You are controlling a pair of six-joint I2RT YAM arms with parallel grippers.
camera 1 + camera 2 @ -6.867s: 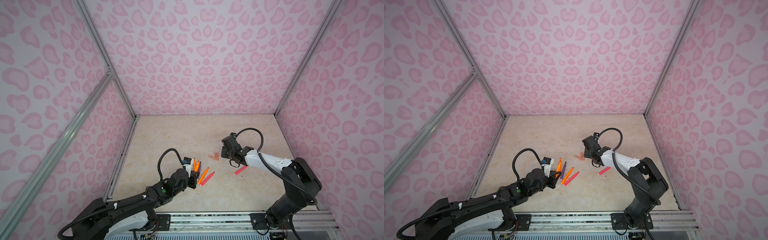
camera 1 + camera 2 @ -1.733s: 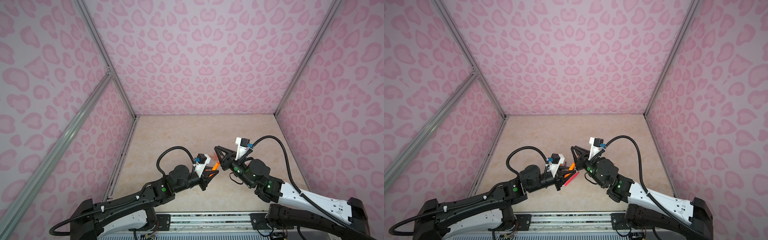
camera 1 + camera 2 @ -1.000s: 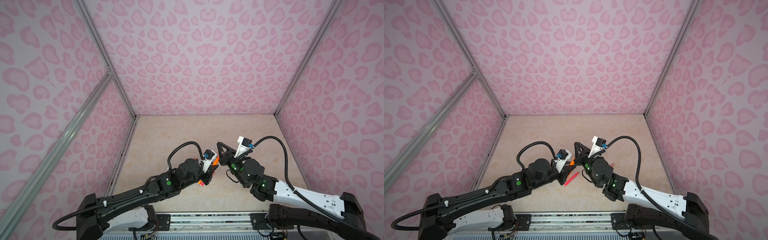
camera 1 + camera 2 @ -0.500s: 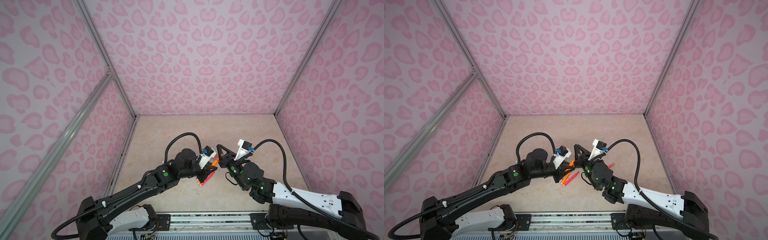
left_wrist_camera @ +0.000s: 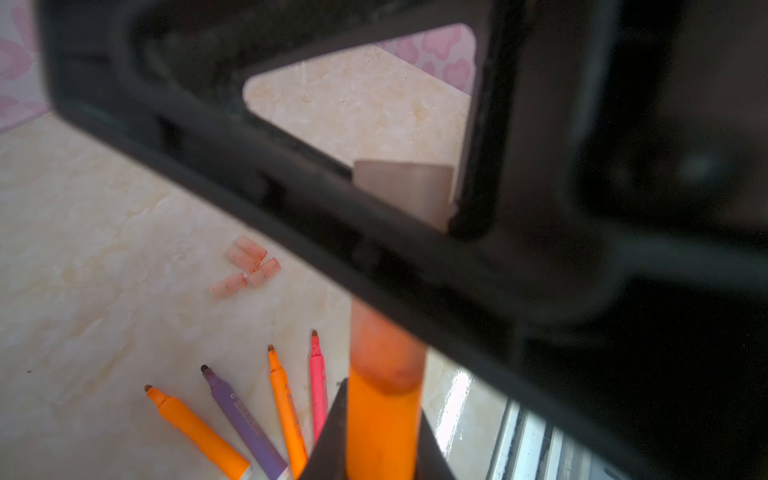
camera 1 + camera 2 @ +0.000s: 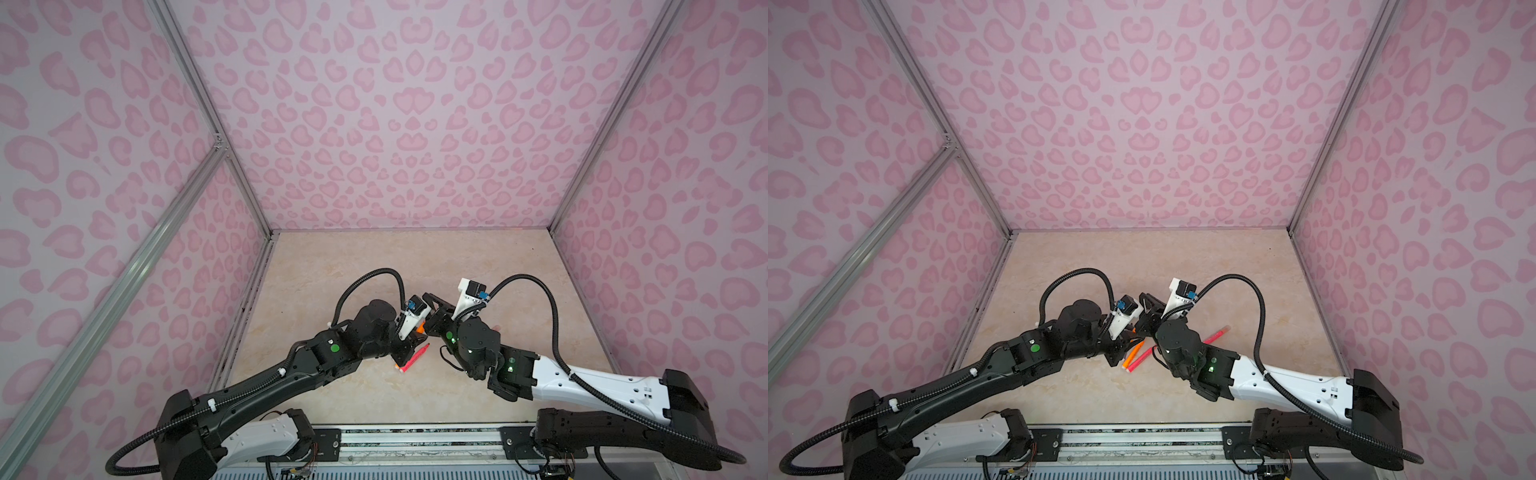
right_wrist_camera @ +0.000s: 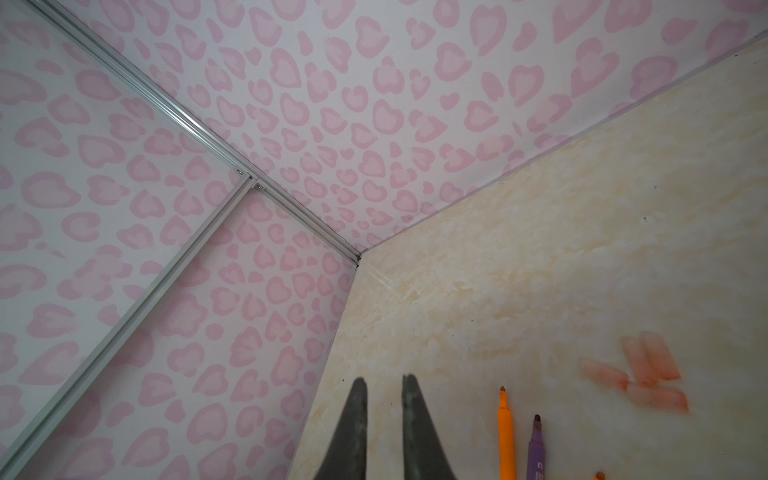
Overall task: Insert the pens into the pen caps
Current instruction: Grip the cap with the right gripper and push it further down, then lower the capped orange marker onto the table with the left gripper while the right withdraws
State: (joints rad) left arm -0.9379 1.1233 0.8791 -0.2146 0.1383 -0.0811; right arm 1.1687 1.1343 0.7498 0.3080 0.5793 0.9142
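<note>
Clamping the orange pen (image 5: 384,415) in the left tool (image 5: 380,449), steadying its tip inside a pen cap (image 5: 384,345) above the table (image 5: 104,249). Crossing that pen cap with the closed right tool (image 7: 384,386), likely bracing it; grip unseen.

orange pen (image 5: 382,432) sits half-capped; four bare pens (image 5: 245,424) fan near loose caps (image 5: 264,272).

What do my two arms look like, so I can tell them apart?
Left arm: black links, white base block. Right arm: black joints, long white forearm. Both carry green dots, ribbed black cables, white wrist camera brackets and dark tapered pincer fingers.
</note>
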